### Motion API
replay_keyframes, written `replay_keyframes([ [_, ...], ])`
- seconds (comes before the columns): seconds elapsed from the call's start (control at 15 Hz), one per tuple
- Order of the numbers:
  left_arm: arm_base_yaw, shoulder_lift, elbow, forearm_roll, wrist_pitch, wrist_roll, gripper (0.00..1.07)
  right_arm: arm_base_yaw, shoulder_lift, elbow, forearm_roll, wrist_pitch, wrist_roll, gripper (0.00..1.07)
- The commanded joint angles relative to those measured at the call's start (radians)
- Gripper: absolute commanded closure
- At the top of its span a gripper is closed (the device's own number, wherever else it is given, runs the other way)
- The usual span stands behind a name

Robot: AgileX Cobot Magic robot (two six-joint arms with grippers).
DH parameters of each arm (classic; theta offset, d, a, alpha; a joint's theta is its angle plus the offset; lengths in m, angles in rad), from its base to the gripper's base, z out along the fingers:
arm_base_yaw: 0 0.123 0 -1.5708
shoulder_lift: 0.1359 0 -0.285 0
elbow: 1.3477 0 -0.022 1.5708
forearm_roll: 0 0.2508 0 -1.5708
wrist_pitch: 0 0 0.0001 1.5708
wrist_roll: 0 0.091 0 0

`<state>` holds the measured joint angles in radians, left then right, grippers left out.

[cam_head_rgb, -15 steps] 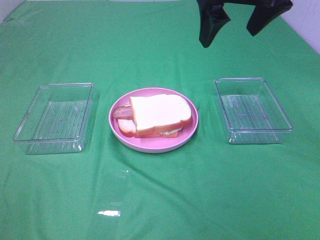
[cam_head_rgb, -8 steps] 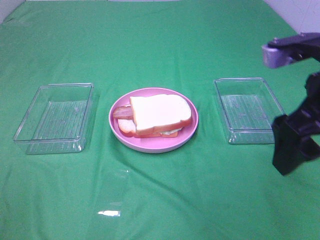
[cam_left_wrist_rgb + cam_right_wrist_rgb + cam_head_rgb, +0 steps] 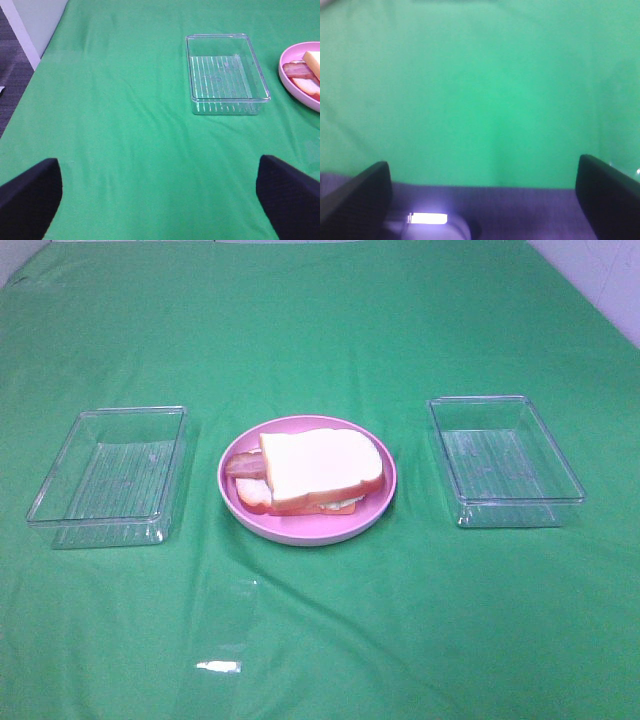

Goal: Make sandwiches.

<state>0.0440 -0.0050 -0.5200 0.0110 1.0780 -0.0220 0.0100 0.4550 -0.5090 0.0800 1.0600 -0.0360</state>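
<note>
**Sandwich parked on the plate, both grippers wide open**

The sandwich (image 3: 318, 472) sits on the pink plate (image 3: 385, 502) dead centre of the green cloth (image 3: 320, 630), bacon poking out toward 9 o'clock. One clear tray (image 3: 110, 476) lies at 9 o'clock from the plate, another tray (image 3: 505, 460) at 3 o'clock, both apart from it. Neither arm shows in the high view. The left gripper (image 3: 160, 192) is spread wide, holding nothing. Same for the right gripper (image 3: 482, 192), over blurry cloth.
</note>
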Motion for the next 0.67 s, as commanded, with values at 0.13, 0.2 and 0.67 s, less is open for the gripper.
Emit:
replay_keyframes([
  [0.13,0.001,-0.015,0.004,-0.003,-0.005,0.002,0.09,-0.009,-0.276,0.036,-0.009,0.005,-0.001,0.1],
  [0.2,0.001,-0.015,0.004,-0.003,-0.005,0.002,0.09,-0.009,-0.355,0.036,-0.015,0.005,-0.004,0.1],
  [0.67,0.001,-0.012,0.004,-0.002,-0.005,0.002,0.09,-0.01,-0.487,0.057,-0.032,0.043,-0.042,0.1],
])
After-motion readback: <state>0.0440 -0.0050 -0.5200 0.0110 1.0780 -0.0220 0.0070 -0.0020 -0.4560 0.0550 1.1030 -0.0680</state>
